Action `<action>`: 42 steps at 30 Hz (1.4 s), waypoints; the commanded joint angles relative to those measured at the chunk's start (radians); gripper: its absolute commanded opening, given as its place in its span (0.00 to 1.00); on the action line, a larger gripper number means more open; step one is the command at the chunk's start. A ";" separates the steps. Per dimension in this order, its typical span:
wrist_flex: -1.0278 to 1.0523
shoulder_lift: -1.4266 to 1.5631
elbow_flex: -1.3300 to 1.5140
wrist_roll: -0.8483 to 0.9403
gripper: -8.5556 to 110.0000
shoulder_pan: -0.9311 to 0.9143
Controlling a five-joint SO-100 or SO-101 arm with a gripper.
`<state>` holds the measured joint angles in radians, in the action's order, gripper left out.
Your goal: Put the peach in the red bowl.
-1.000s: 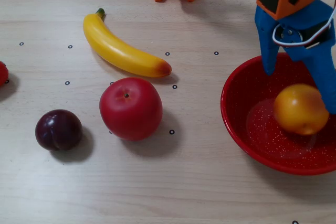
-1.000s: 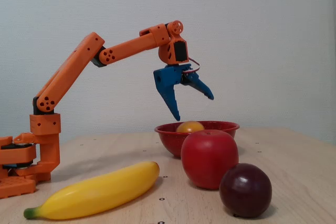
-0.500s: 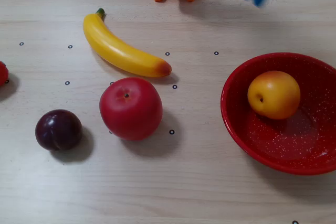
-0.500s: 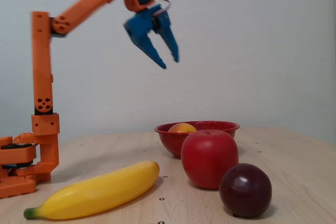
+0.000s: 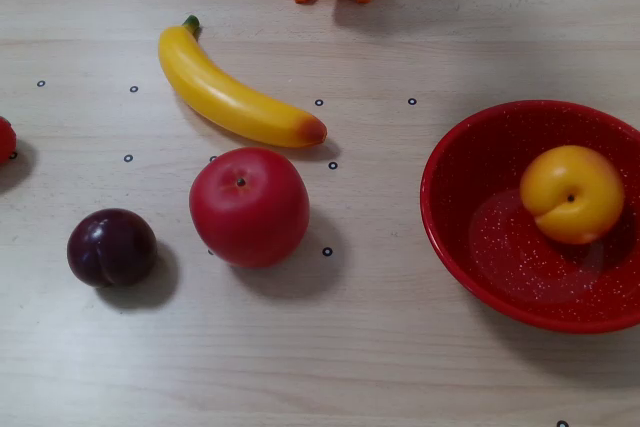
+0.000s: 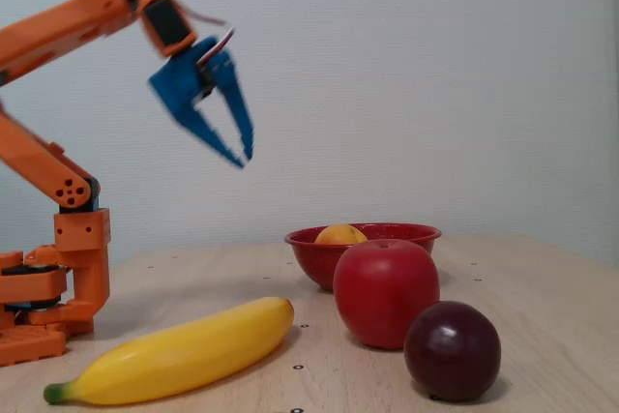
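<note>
Partly hidden: peach (image 6: pixel 340 234) behind red bowl (image 6: pixel 387 235) rim

Looks like a hobby/lab robot test bench, not a kitchen. Light wood-grain desk (image 5: pixel 420 347) marked with a grid of small printed ring markers (image 5: pixel 327 251). Orange 3D-printed arm (image 6: pixel 58 171) with its base sitting on the desk. Plain white textured wall (image 6: pixel 435 74) behind. The fruit looks like glossy plastic props: banana (image 5: pixel 235 97), apple (image 5: pixel 249 206), plum (image 5: pixel 111 247).

Yellow-orange peach (image 5: pixel 571 193) in white-speckled red bowl (image 5: pixel 470 237); blue tool (image 6: pixel 242 155), orange arm (image 6: pixel 58 26).
</note>
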<state>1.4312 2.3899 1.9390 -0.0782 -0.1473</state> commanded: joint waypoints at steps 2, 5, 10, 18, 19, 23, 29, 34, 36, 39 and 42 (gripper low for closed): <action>-0.126 0.198 0.202 0.018 0.07 0.049; -0.213 0.347 0.420 0.011 0.07 0.086; -0.310 0.583 0.742 -0.026 0.07 0.126; -0.347 0.807 1.012 0.017 0.07 0.138; -0.362 0.818 1.042 0.025 0.07 0.144; -0.380 0.818 1.068 0.071 0.07 0.152; -0.383 0.818 1.071 0.077 0.07 0.147; -0.383 0.818 1.071 0.075 0.07 0.146; -0.383 0.818 1.071 0.075 0.07 0.146; -0.383 0.818 1.071 0.075 0.07 0.146; -0.383 0.818 1.071 0.075 0.07 0.146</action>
<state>1.0830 3.1999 3.0235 -0.0199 -0.0092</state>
